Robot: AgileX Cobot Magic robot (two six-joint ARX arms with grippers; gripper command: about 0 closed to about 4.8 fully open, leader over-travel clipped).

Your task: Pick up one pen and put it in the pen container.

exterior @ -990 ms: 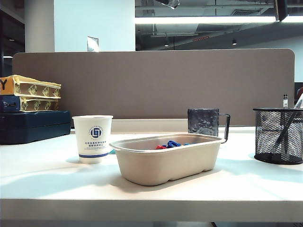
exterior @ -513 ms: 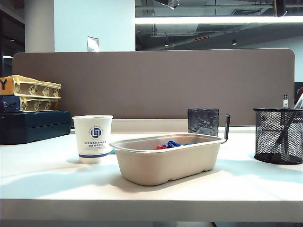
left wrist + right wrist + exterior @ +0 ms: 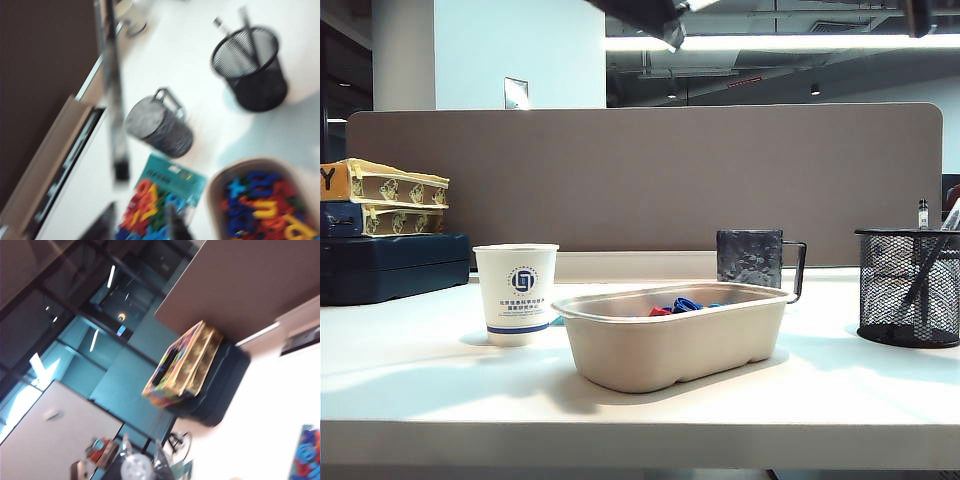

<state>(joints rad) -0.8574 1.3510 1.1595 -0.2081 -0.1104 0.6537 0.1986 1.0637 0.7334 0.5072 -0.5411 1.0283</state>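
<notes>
Left wrist view: table (image 3: 165, 45), then pen container (image 3: 250, 67) w/ pens inside. Blurry thin dark stick (image 3: 114, 100), prob. the pen, is near the mug (image 3: 157, 125), well apart from container. It may land outside and roll off. Left gripper (image 3: 139, 225), above table, is part open and holds nothing. Right gripper (image 3: 140, 455) is up high; can't tell.

White table (image 3: 840, 400) backed by a grey-brown partition panel (image 3: 650, 180) with rounded upper corners. Behind the partition: a pale wall (image 3: 520, 50) at left, and a dark open ceiling crossed by a long bright light strip (image 3: 750, 42). At far left on the table, a dark blue case (image 3: 390, 265) carries stacked yellow patterned boxes (image 3: 385, 195).
</notes>
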